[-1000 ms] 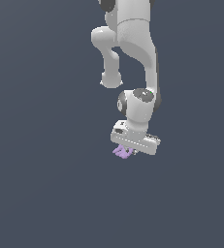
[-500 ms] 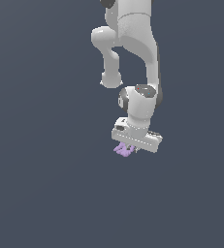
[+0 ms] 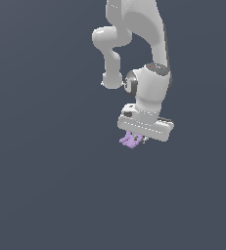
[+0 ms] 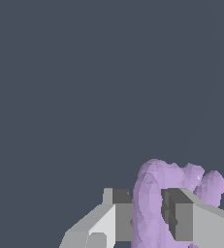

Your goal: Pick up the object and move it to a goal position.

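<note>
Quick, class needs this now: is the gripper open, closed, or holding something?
Gripper: closed on the lilac lump, one finger on each side of it.

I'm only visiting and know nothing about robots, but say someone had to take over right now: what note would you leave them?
Gripper: shut on the lilac object, one finger on each side.
Object: held right under the white hand in the exterior view.
Done: the grasp.
Left: carry it to the goal position. No goal marker shows in either view, so find out where it is first.
</note>
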`<state>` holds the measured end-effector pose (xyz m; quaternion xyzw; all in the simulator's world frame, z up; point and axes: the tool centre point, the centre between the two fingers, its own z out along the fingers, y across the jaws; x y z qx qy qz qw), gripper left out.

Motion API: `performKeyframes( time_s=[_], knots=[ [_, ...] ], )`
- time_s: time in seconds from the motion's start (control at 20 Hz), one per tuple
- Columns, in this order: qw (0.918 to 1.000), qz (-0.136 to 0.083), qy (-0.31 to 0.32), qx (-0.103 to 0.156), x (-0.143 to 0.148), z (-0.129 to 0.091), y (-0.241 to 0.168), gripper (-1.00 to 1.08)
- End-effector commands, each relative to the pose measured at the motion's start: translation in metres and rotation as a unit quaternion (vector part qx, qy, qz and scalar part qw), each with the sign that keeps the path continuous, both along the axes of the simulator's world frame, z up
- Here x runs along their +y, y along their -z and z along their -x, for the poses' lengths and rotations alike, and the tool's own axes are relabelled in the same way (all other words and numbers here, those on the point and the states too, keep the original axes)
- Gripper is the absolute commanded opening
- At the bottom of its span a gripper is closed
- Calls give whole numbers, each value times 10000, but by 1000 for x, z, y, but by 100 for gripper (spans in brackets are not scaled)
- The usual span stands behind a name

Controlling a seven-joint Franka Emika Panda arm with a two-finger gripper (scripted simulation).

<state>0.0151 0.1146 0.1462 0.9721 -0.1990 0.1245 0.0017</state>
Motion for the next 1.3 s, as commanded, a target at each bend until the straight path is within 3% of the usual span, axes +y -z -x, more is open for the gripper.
performKeyframes(
  time_s=[0.0, 0.75, 1.25],
  knots=[
    [10000, -3, -1, -5, 8, 7, -24, -100],
    [10000, 10, 5, -11, 61, 54, -185, -100],
    [10000, 7, -1, -9, 84, 71, -249, -100]
  ],
)
